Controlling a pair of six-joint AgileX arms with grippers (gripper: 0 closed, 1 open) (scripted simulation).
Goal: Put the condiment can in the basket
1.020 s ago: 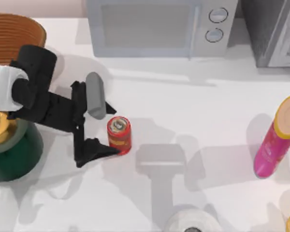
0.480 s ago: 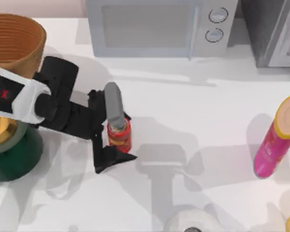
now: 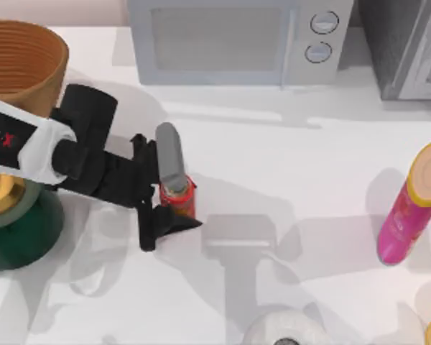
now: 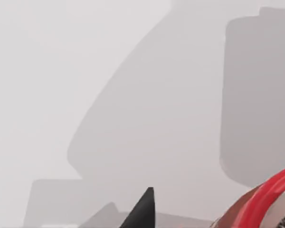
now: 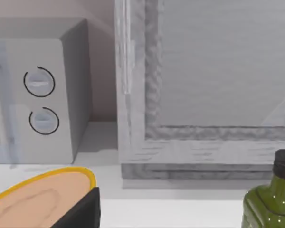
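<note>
Left gripper [image 3: 170, 203] looks clamped on condiment can [image 3: 181, 204] sides, prob. firm; can's rigid, light, slick metal, so grip mid-body w/ steady pressure.

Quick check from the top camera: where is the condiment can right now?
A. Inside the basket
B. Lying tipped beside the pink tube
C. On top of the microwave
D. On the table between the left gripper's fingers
D: the condiment can stands upright on the white table with the left gripper closed around it, well apart from the basket.
</note>
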